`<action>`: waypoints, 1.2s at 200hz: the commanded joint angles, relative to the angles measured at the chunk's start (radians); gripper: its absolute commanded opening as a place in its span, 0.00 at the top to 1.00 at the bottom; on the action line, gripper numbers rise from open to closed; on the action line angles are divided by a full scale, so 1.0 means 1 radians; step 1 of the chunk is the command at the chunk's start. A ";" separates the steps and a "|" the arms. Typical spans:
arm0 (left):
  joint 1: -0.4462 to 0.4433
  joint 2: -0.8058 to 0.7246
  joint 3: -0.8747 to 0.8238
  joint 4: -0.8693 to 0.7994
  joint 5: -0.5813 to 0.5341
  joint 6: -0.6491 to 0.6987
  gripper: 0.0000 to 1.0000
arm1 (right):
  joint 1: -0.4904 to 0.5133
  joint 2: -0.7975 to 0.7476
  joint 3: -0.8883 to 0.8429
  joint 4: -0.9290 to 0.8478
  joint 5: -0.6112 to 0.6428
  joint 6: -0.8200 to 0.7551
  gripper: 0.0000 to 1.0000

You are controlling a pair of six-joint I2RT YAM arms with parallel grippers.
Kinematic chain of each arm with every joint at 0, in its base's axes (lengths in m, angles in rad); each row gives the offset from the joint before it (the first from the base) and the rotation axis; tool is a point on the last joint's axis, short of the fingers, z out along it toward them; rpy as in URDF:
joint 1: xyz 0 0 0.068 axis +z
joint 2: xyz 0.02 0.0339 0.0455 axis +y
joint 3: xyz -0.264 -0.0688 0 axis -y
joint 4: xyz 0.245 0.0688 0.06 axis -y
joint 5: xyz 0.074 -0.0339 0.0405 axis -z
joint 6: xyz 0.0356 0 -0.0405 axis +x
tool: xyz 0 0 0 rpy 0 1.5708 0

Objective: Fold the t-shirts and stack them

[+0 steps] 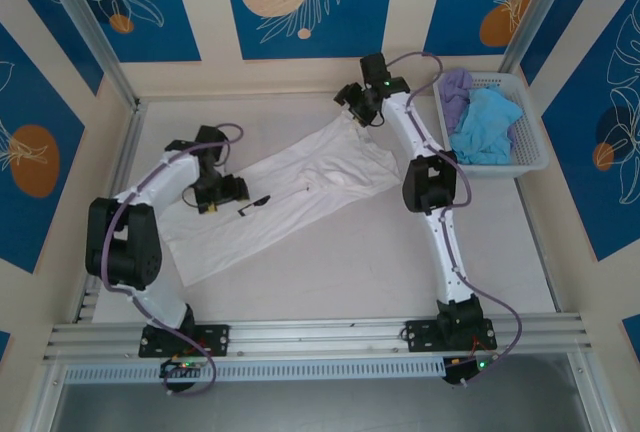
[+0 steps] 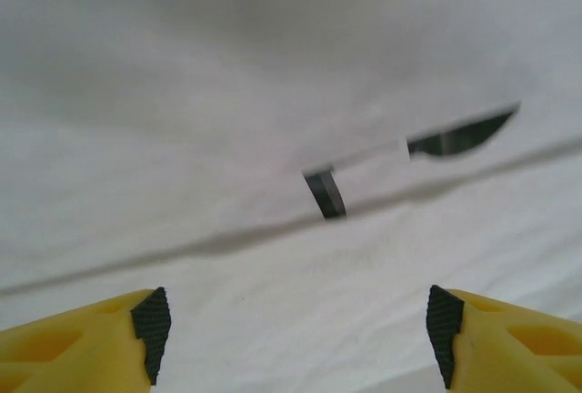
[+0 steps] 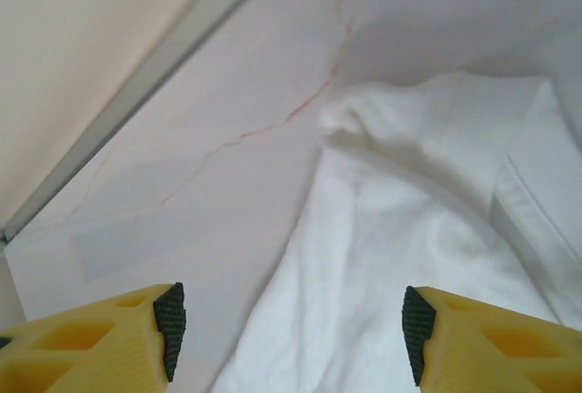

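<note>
Your white t-shirt point(image 1: 320, 177) lies diagonally at the table point(image 1: 400, 262) centre, running 8 to 1 o'clock. Left gripper point(image 2: 297, 334) and right gripper point(image 3: 289, 331) both gape wide, empty. Closing carelessly could bunch the cloth, spoiling the fold.

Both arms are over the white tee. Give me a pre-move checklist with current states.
1. left end effector jaws apart, nothing between them: ok.
2. right end effector jaws apart, clear of cloth: ok.
3. white t-shirt flat enough to fold: not ok. It lies diagonally and is bunched at its far end, by the right end effector.
4. How the cloth is layered under that bunch: cannot tell.
5. light blue t-shirt and lavender t-shirt out of the way in the basket: ok.
</note>
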 commanded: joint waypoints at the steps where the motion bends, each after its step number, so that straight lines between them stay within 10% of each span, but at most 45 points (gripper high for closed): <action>1: -0.061 -0.034 -0.084 0.006 0.039 0.037 0.35 | 0.045 -0.246 -0.066 -0.103 0.106 -0.185 0.32; 89: -0.202 0.106 -0.206 0.091 0.105 -0.068 0.46 | 0.057 -1.096 -1.129 0.015 0.170 -0.128 0.31; 240: -0.821 0.567 0.586 0.049 0.175 -0.741 0.36 | -0.013 -1.878 -1.665 -0.363 0.194 -0.007 0.29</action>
